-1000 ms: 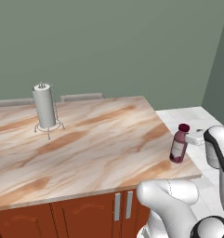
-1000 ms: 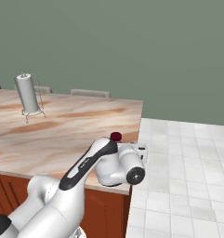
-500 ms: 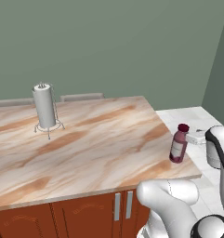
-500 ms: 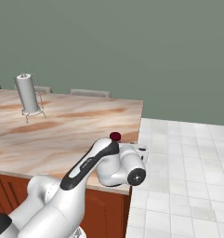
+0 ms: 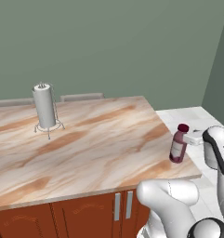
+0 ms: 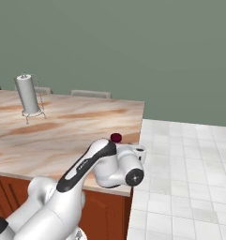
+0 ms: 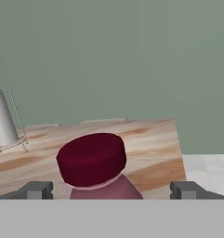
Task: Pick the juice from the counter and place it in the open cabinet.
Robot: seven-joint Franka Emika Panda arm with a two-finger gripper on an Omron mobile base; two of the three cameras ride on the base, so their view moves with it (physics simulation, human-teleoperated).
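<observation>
Small dark purple-red juice bottle (image 7: 92,165) stands unmoved near the marble counter's (image 5: 85,139) right edge, between spread fingers (image 7: 36,189). Approach continues; moving further in comes next.

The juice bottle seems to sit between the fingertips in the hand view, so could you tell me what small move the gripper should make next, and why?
Probably move a little further forward, with the fingers open. In the hand view the juice stands upright between the two fingertips, with gaps on both sides, so the gripper is open and roughly centred. The bottle stands near the counter corner, so move gently.
</observation>
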